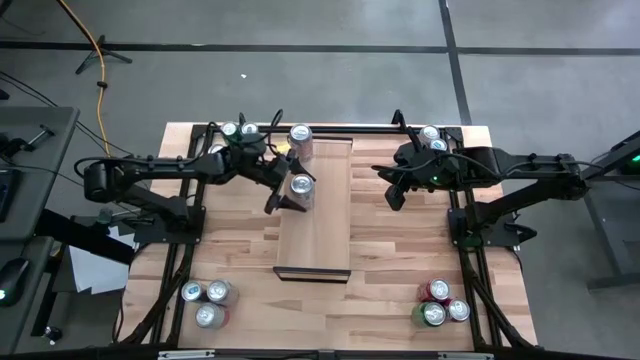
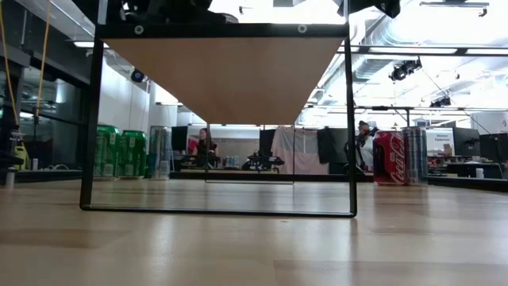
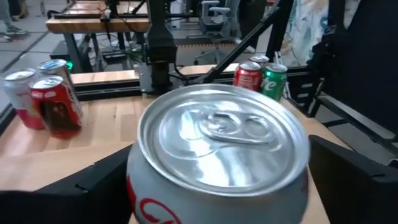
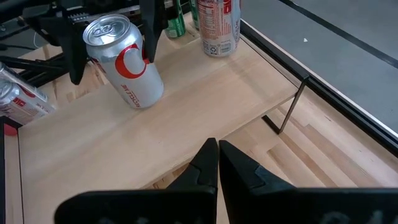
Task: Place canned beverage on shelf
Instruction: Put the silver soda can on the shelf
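Note:
The shelf [image 1: 315, 240] is a long pale board raised on a thin dark frame [image 2: 350, 119] in the middle of the table. A silver-and-red canned beverage [image 1: 301, 187] stands on it, and a second can [image 1: 300, 140] stands at its far end. My left gripper [image 1: 297, 188] comes from the table's left and is open. One finger [image 4: 73, 53] is on one side of the nearer can [image 4: 124, 62] and the other finger [image 4: 153, 31] is on the opposite side. My right gripper [image 1: 394, 197] hangs shut above the table, to the right of the shelf. My left gripper's fingers [image 3: 348, 174] stand close beside the can's two sides [image 3: 298, 180], nearly level, coming from the table's left. Whether they touch it I cannot tell. The can rests with its bottom on the shelf.
Clusters of cans stand at the table's corners: far left [image 1: 238, 130], far right [image 1: 432, 138], near left [image 1: 207, 300], near right [image 1: 438, 305]. The near half of the shelf board is bare. Bare tabletop [image 1: 400, 260] lies on both sides of the shelf.

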